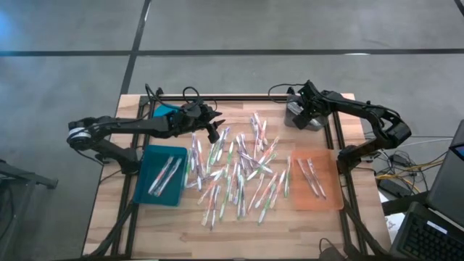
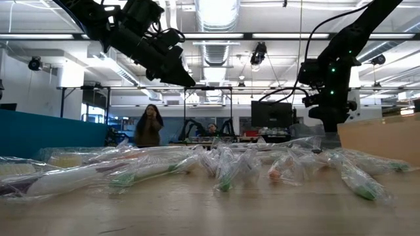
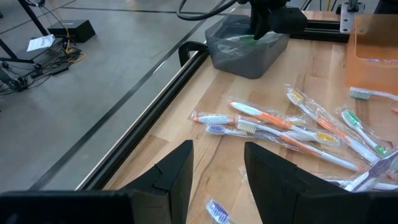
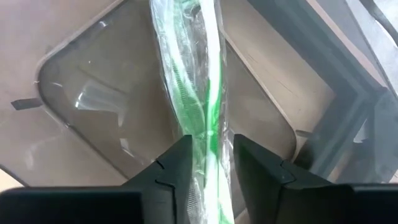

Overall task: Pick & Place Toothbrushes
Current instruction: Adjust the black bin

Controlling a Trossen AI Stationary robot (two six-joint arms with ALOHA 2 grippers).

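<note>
Two dark arms are working over the wooden table [image 1: 239,232], and we are judging the step in hand to be the release of one wrapped green-and-white toothbrush [image 4: 208,93] into the clear grey plastic bin [image 1: 303,119] at the far right corner. We are seeing the right gripper [image 4: 210,168] poised directly above that bin, its fingers [image 4: 177,168] standing narrowly apart with the brush lying between them and pointing down into the bin; whether they are pinching it or merely flanking it we cannot tell. We are advising that the jaws be parted fully before the arm lifts, so that the crinkled wrapper does not cling and ride back out. The left gripper [image 3: 216,171] is hovering over the far left of the loose pile of wrapped toothbrushes [image 1: 239,174], jaws apart and empty. We are noting a teal tray [image 1: 143,194] and an orange tray [image 1: 330,199] each holding two brushes.
</note>
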